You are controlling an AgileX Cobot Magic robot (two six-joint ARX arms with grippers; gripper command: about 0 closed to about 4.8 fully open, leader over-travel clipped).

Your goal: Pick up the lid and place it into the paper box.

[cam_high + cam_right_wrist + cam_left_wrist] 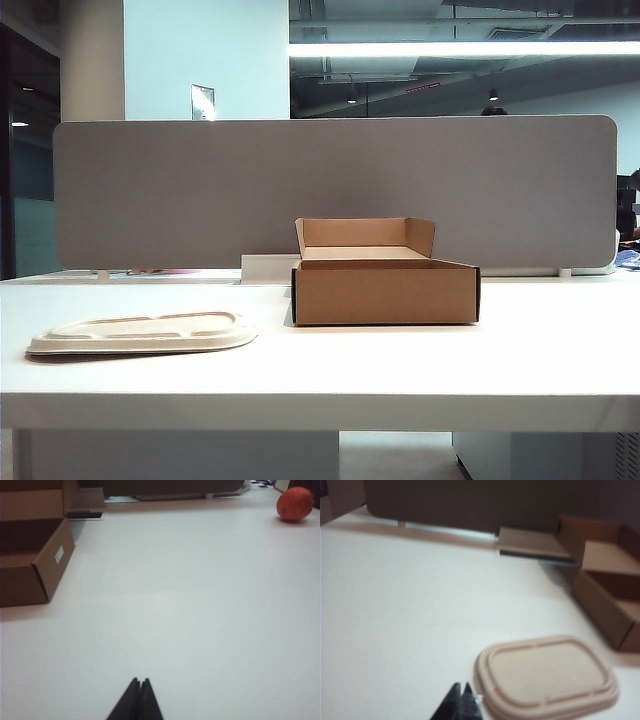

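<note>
White table, grey partition behind. Paper box open, nothing visible inside; interior partly hidden by its front wall. Lid flat on table ahead of and below left gripper, tips together, holding nothing. Right gripper closed, empty, box well off. Left wrist view blurred.

bare table between lid and paper box | box top open | rear flap upright
</note>
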